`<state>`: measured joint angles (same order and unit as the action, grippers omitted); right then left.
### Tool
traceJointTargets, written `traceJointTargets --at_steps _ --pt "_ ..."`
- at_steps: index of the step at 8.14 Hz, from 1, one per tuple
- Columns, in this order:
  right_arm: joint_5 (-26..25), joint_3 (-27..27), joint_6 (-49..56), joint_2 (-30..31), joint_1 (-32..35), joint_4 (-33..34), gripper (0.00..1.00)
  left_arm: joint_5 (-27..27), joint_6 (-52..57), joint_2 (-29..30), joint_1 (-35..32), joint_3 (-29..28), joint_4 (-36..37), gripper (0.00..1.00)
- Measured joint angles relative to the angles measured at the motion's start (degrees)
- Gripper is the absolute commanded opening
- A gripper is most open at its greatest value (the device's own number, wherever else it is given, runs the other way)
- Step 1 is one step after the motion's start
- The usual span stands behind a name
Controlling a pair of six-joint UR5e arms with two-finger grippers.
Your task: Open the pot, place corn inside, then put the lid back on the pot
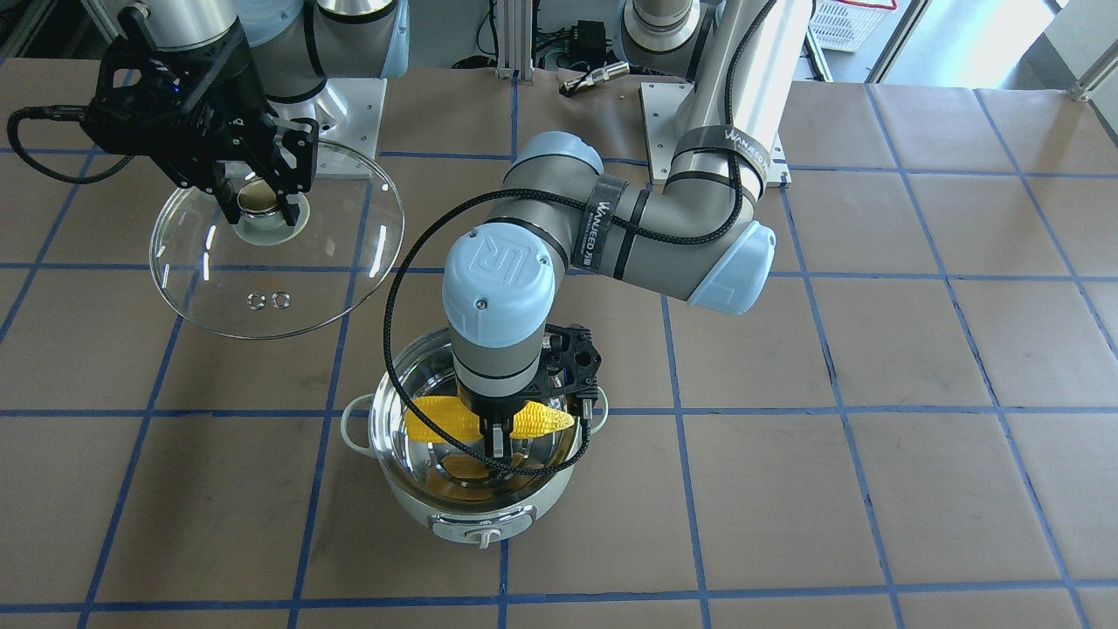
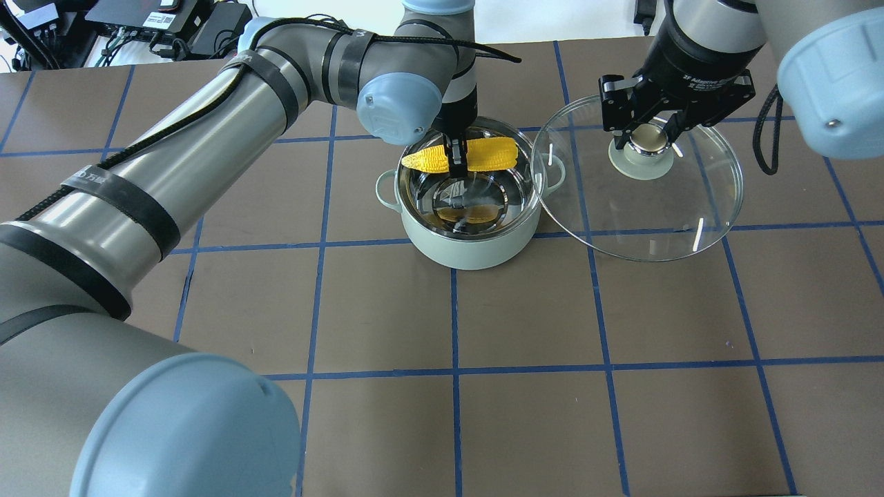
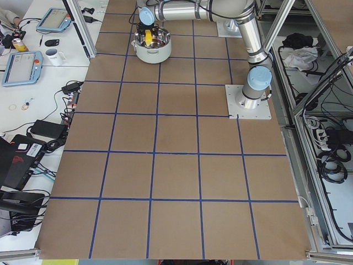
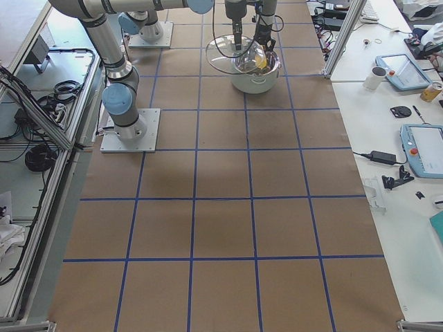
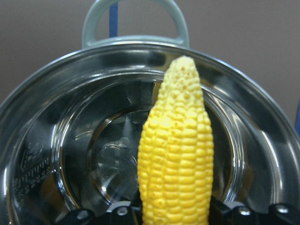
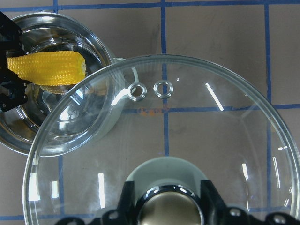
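Note:
The mint-green pot (image 2: pixel 476 248) stands open, its steel inside showing (image 1: pixel 472 502). My left gripper (image 2: pixel 456 160) is shut on the yellow corn (image 2: pixel 490 155) and holds it level over the pot's mouth; the corn also shows in the front view (image 1: pixel 546 421) and in the left wrist view (image 5: pixel 177 154), its pointed end toward a pot handle (image 5: pixel 136 18). My right gripper (image 2: pixel 649 138) is shut on the knob of the glass lid (image 2: pixel 656 214) and holds the lid in the air beside the pot, its edge overlapping the pot rim. The lid shows in the front view (image 1: pixel 288 288) and in the right wrist view (image 6: pixel 211 140).
The table (image 2: pixel 525 386) is brown with blue tape grid lines. The left arm (image 2: pixel 207 131) reaches across the table's left half to the pot. Tablets, a mug and cables lie on side benches in the side views (image 4: pixel 422 149).

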<state>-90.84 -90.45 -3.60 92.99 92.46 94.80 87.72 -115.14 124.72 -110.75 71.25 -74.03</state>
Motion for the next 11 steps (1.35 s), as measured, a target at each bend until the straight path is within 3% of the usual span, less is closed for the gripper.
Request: traceJointTargets --at_steps 3,4,5,6,8,11 --pt "0.04 -0.04 -0.01 0.00 0.04 -0.04 0.00 0.00 -0.79 1.14 -0.29 0.02 1.50 0.34" --pt "0.04 -0.06 -0.01 0.00 0.04 -0.05 0.00 0.00 -0.91 1.23 -0.31 0.07 1.57 0.64" --pt "0.04 -0.07 -0.01 0.00 0.05 -0.09 0.00 0.05 -0.98 1.23 -0.30 0.13 1.59 0.83" --pt "0.03 -0.07 0.00 0.00 0.06 -0.13 0.00 0.20 -0.94 1.23 -0.29 0.16 1.60 0.93" --pt "-0.22 -0.06 -0.03 0.02 0.03 -0.19 0.00 0.59 -0.86 1.07 -0.26 0.14 1.55 1.00" --pt "-0.06 0.01 -0.05 0.01 0.04 -0.03 0.00 0.76 -0.62 -0.01 -0.25 0.02 0.97 1.00"
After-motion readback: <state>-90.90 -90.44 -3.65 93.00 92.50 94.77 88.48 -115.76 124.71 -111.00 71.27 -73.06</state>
